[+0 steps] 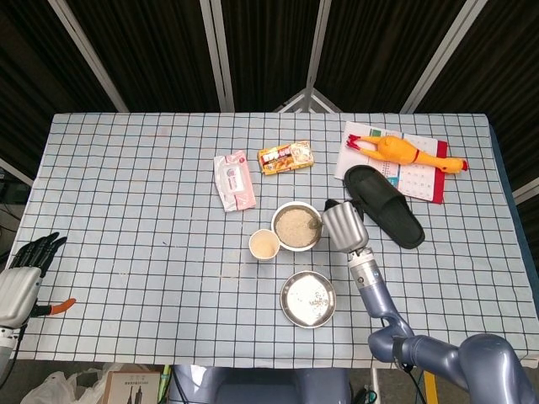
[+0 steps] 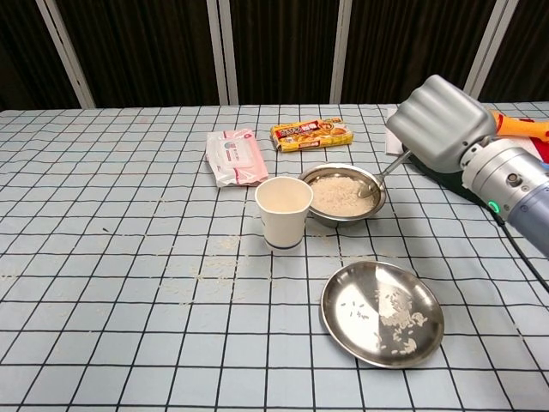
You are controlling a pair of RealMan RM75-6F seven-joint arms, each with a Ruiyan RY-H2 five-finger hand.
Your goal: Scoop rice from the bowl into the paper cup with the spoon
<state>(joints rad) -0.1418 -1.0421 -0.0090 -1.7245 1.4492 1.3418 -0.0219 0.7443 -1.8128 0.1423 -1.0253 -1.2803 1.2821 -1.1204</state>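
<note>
Right hand (image 2: pixel 439 118) grips the spoon (image 2: pixel 384 171), tip dipped in the bowl (image 2: pixel 345 191) (cup (image 2: pixel 283 211) beside, ready to fill)

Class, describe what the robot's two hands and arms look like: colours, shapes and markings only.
The right hand is boxy and silver-grey, on a round metallic wrist with a small green light and a blue-grey arm. The left hand has black fingers, a pale grey body and an orange tip.
</note>
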